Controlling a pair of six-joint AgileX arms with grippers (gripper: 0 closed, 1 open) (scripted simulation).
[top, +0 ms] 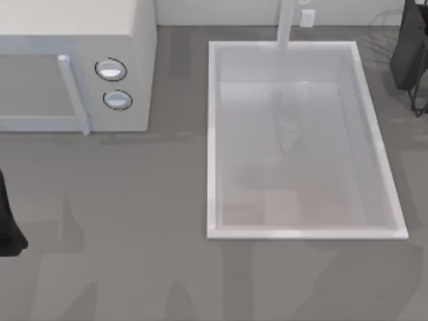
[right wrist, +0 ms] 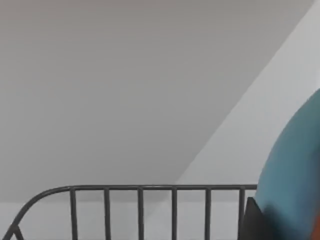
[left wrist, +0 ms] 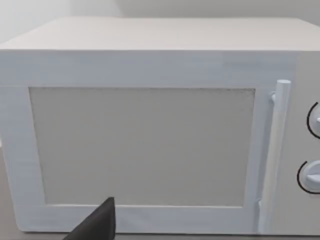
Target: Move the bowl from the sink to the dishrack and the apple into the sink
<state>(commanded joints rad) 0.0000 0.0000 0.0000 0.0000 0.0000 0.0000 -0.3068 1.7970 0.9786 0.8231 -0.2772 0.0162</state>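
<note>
A: Where is the bowl (right wrist: pixel 295 170) sitting?
B: The right wrist view is showing its teal curve close against the camera, right beside a dark fingertip (right wrist: pixel 255 220) of the right claw, with the dishrack (right wrist: pixel 140 207) rail of grey wire bars standing just beyond. Whether the claw is gripping the bowl, I cannot tell.

A: And from above?
B: The right arm (top: pixel 409 53) is hanging as a dark shape at the far right corner of the surface (top: pixel 134 234), over the faint wires of the dishrack (top: pixel 381 27). Its claw's state is not readable there either.

A: What is lying in the sink (top: pixel 212 134)?
B: The white basin is sitting right of centre, its faucet post (top: pixel 286 23) rising at the far rim. I am making out nothing but pale reflections inside.

A: The left arm?
B: It is resting at the left edge (top: pixel 8 221), near side. Its wrist camera is facing the microwave (left wrist: pixel 150 65) door and handle (left wrist: pixel 277 150), with one dark fingertip (left wrist: pixel 97 225) poking in. Open or closed, I cannot tell.

A: The microwave?
B: It is standing at the far left (top: pixel 73 60), its two knobs (top: pixel 111 69) facing the camera.
</note>
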